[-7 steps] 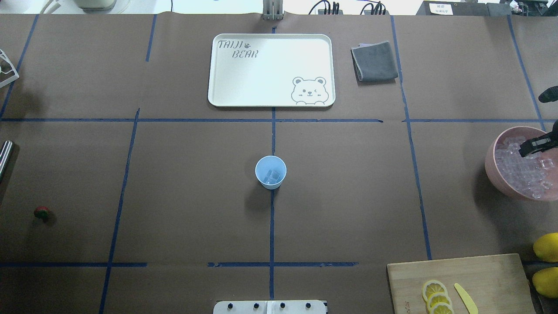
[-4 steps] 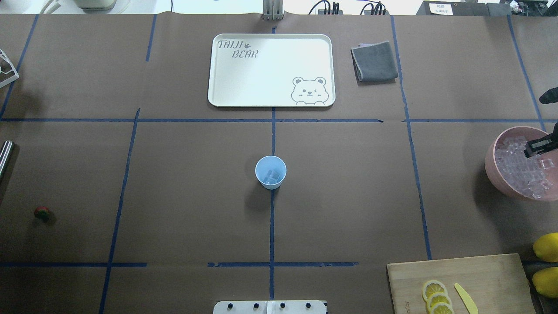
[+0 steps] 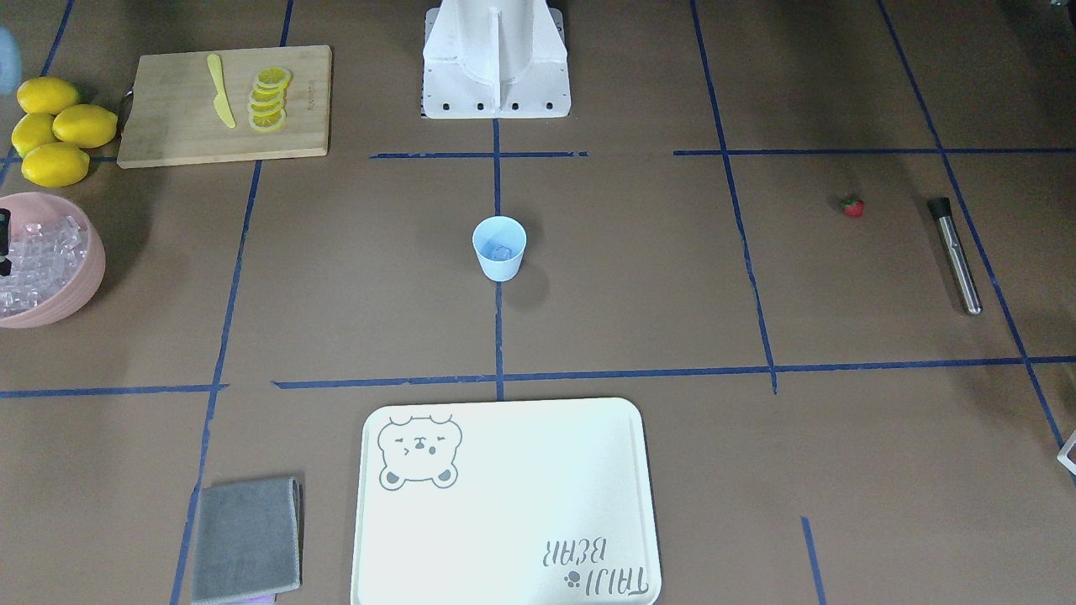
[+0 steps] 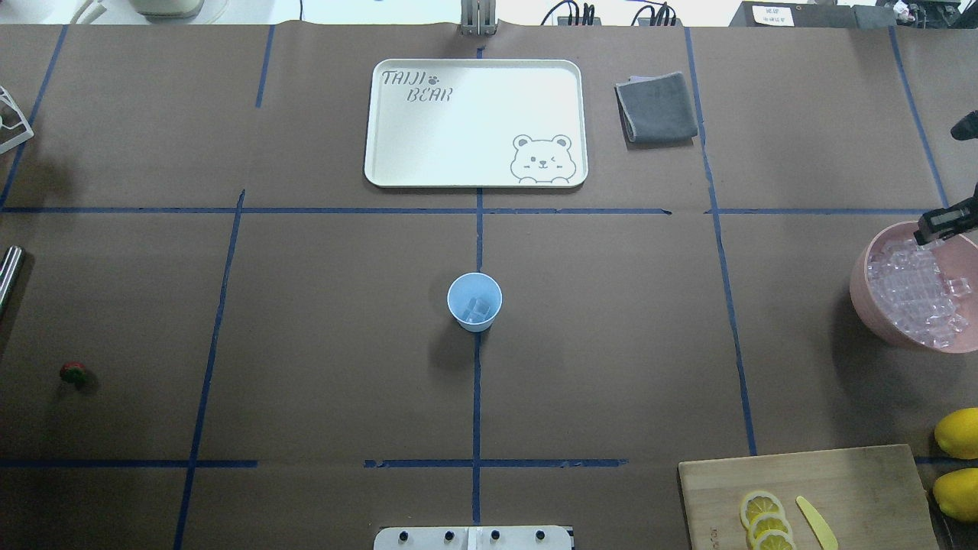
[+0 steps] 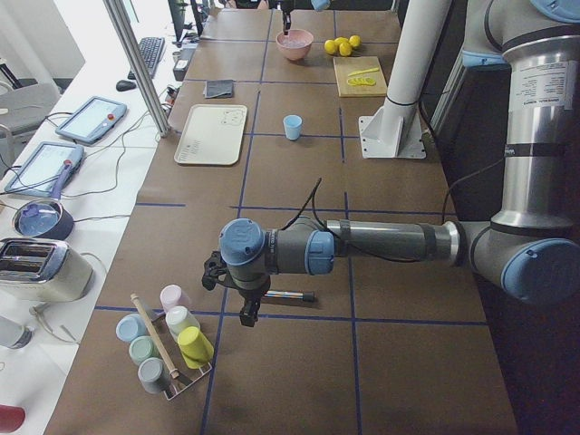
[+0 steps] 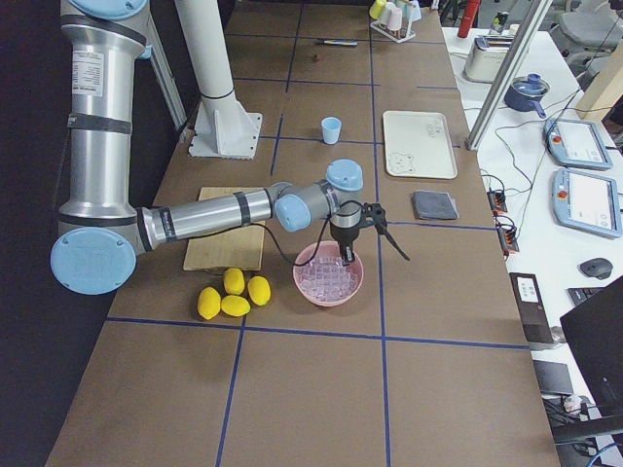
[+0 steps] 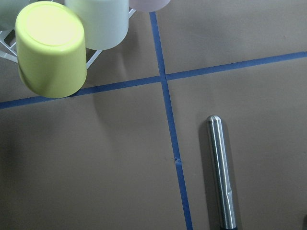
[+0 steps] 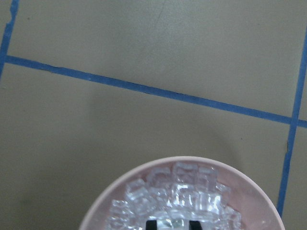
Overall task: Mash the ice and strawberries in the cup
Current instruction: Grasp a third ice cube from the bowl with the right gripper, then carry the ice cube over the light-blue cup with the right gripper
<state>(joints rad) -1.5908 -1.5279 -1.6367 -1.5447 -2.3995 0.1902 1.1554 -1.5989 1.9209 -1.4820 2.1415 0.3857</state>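
The pale blue cup (image 4: 474, 300) stands at the table's middle with clear ice (image 4: 478, 308) in it; it also shows in the front view (image 3: 499, 246). The strawberry (image 4: 73, 373) lies alone at the near left. More ice (image 4: 913, 294) fills the pink bowl (image 4: 859, 290) at the right edge. My right gripper (image 4: 946, 224) hangs over the bowl's far rim; in the right wrist view its fingertips (image 8: 152, 223) stand a cube's width apart with a glassy cube between them. My left gripper (image 5: 245, 308) shows only in the exterior left view, beside a steel muddler (image 7: 221, 172); I cannot tell its state.
A cream tray (image 4: 474, 122) and a grey cloth (image 4: 657, 107) lie at the far side. A cutting board (image 4: 840, 481) with lemon slices and a yellow knife sits near right, lemons (image 4: 959, 433) beside it. A rack of cups (image 5: 168, 349) stands by the left gripper.
My right gripper has moved from over the ice in the bowl's middle up and toward the bowl's far rim. Cup, strawberry and muddler have not moved.
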